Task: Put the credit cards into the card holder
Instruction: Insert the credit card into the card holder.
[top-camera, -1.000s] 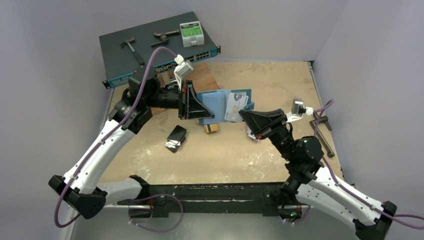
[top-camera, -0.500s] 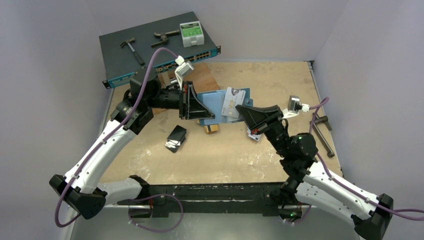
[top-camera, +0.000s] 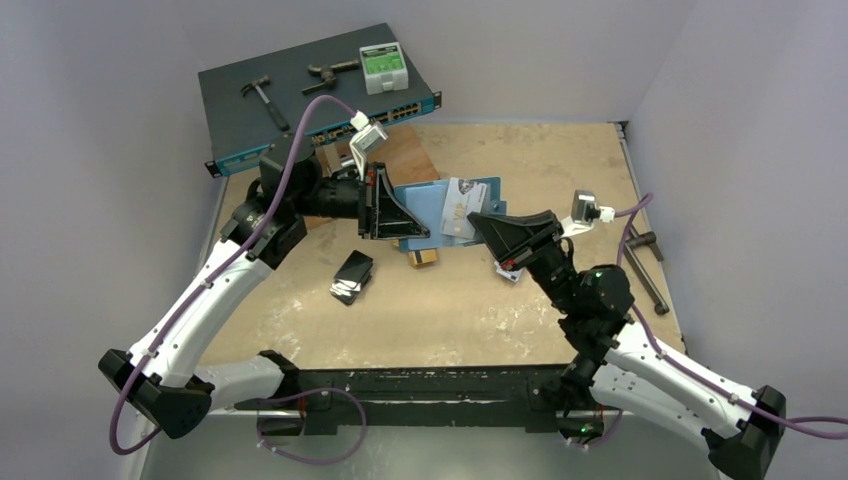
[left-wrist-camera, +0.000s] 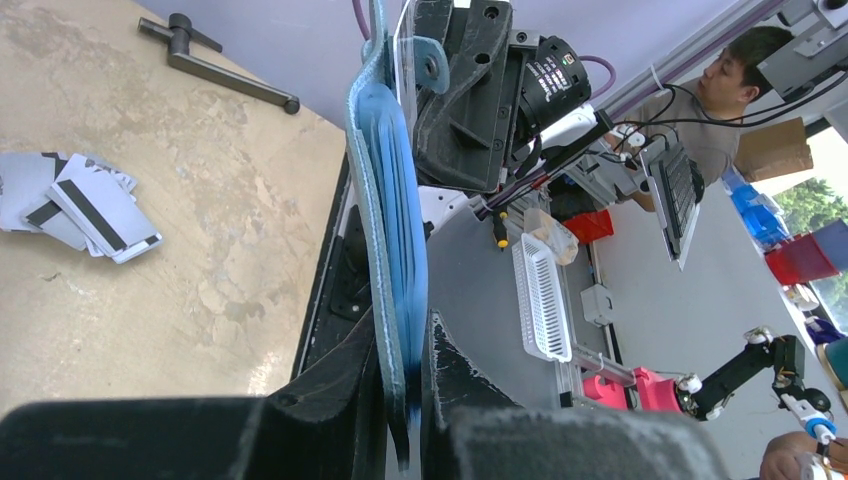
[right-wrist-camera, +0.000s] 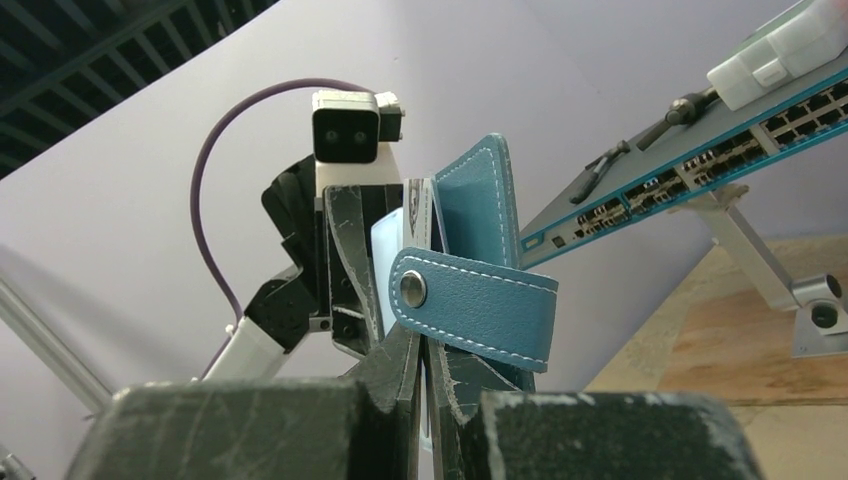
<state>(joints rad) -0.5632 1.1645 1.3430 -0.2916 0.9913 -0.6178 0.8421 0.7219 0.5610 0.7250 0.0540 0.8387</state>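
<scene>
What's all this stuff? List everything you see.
card holder: one, teal-blue, held between the arms
silver card: one, silver-grey, against the holder
loose cards: several, grey with dark stripes, table near right arm
gold card: one, gold-orange, table below the holder
card stack: one, black, table left of centre
network switch: one, dark blue-grey, far left
hammers: two, dark, on the switch
white box: one, white-green, on the switch
clamp: one, dark, table's right edge
left gripper: one, black, shut on card holder
right gripper: one, black, shut on silver card
</scene>
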